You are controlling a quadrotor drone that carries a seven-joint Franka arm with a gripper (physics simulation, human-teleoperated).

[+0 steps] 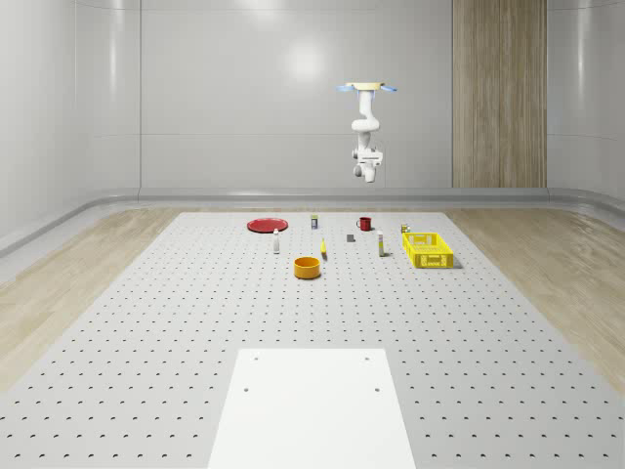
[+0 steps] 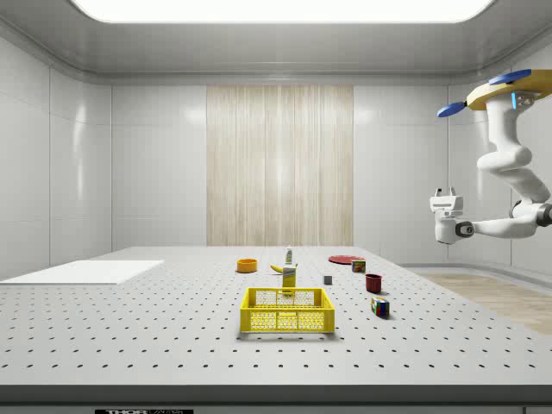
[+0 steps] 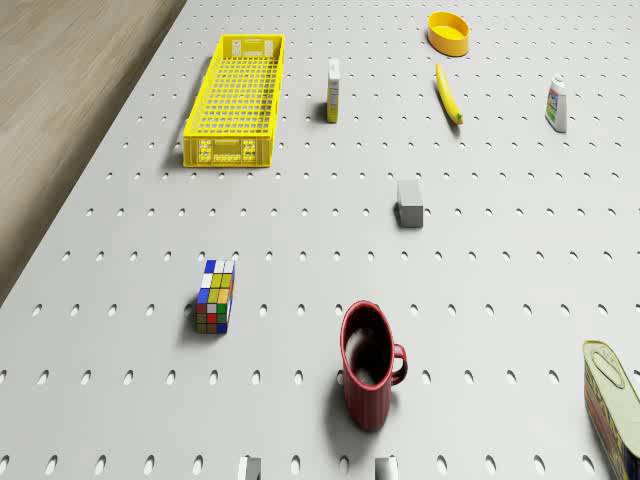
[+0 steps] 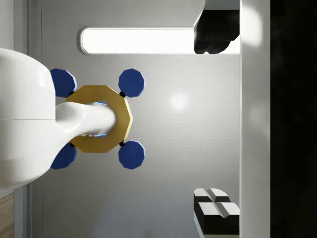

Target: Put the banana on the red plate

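A grey perforated table is seen spread across a pale, panelled room, with wood flooring left along its sides and a wood-grain panel set into the back wall. A plain white sheet is laid on the table, far from the red mug, at the near edge in the whole-scene view.

The drone is held in a hover high above the red mug and slightly beyond it, toward the back wall. The arm is hung beneath it and folded back, so the gripper is turned upward, well clear of the table.

The banana is found lying flat on the table, between the red mug and the orange bowl, untouched. The red plate is placed at the mug's depth, off to the mug's side at the whole-scene view's left, well apart from the banana.

In the wrist view the drone's gold body and blue rotors are shown from below, against a ceiling light, and the gripper's fingers are seen spread wide, with nothing held. In the drone view a Rubik's cube is revealed beside the mug, a grey block between mug and banana, and the yellow basket beyond the cube.
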